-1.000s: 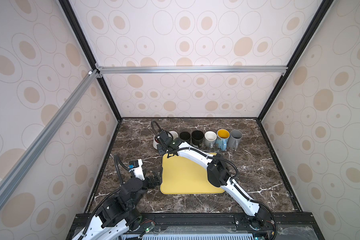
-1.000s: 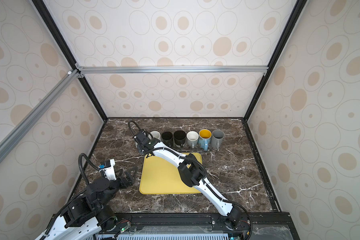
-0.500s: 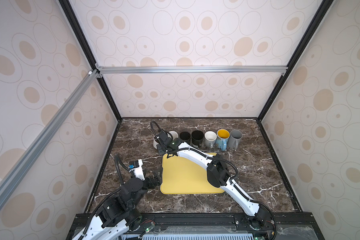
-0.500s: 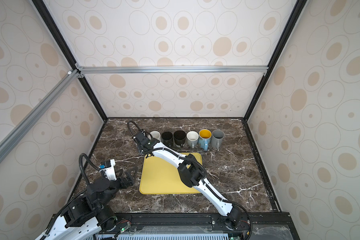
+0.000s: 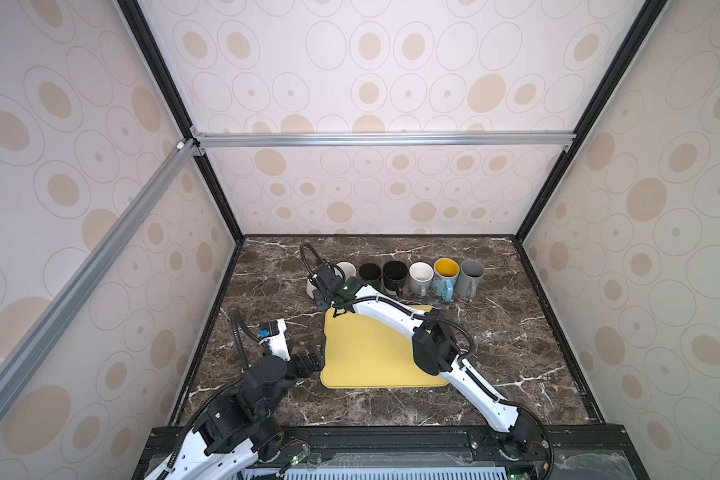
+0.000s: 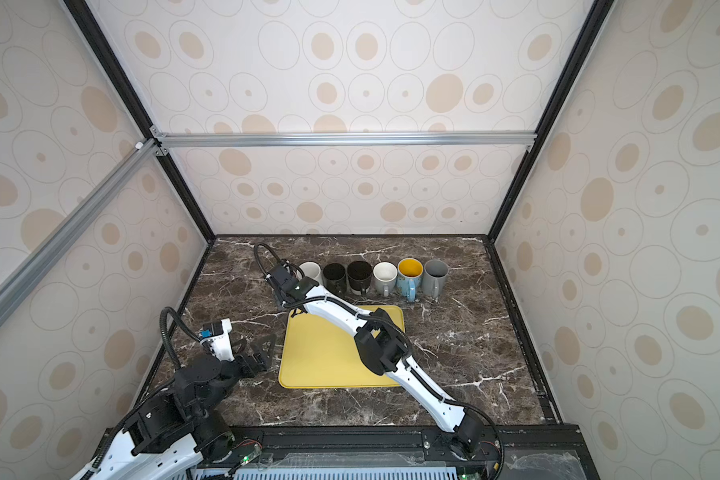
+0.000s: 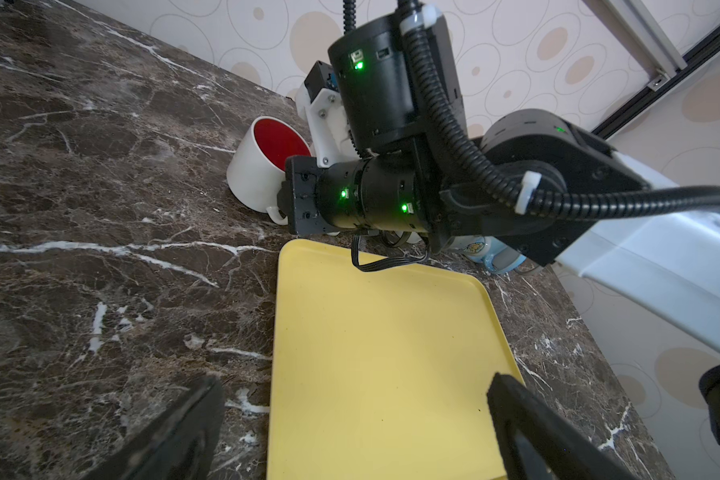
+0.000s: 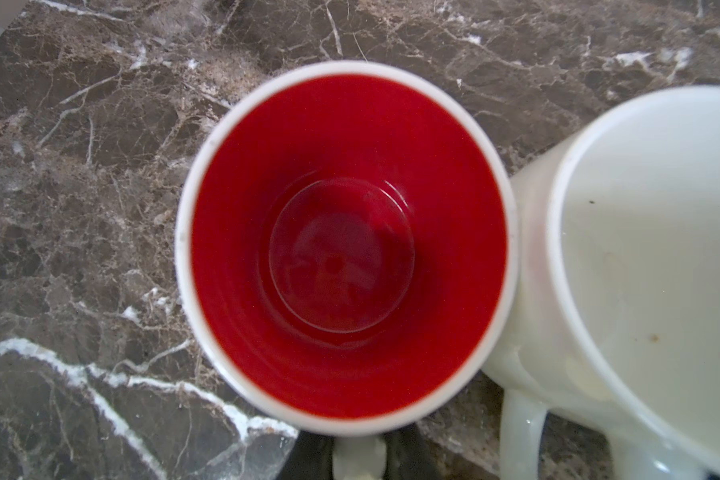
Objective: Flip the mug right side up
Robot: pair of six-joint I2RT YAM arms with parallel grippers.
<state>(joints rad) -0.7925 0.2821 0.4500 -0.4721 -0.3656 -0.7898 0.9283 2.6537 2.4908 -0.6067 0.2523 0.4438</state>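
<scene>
Since red-lined mug (image 8: 341, 245) stands upright on desk (image 8: 80, 166), step is release: right gripper (image 8: 356, 463) fingers (image 8: 308, 457) flank handle (image 8: 358, 453), can't tell if clamped; left gripper (image 7: 350, 432) released. Next: open, back off straight.

Walls: three pale panels, the far wall (image 5: 371, 187), left wall (image 5: 59, 208) and right wall (image 5: 661, 208), all printed with thin grey rings and beige ovals.
Frame: black posts (image 5: 220, 195) stand at the two far corners. A silver rail (image 5: 383, 139) crosses the far wall, and a second silver rail (image 5: 100, 255) runs along the left wall toward the near side.
Bench: the bench (image 5: 495, 332) is dark brown marble with white veins, reaching from wall to wall. A black bar (image 5: 391, 434) edges its near side.
Light: soft and even, with faint shadows.
</scene>
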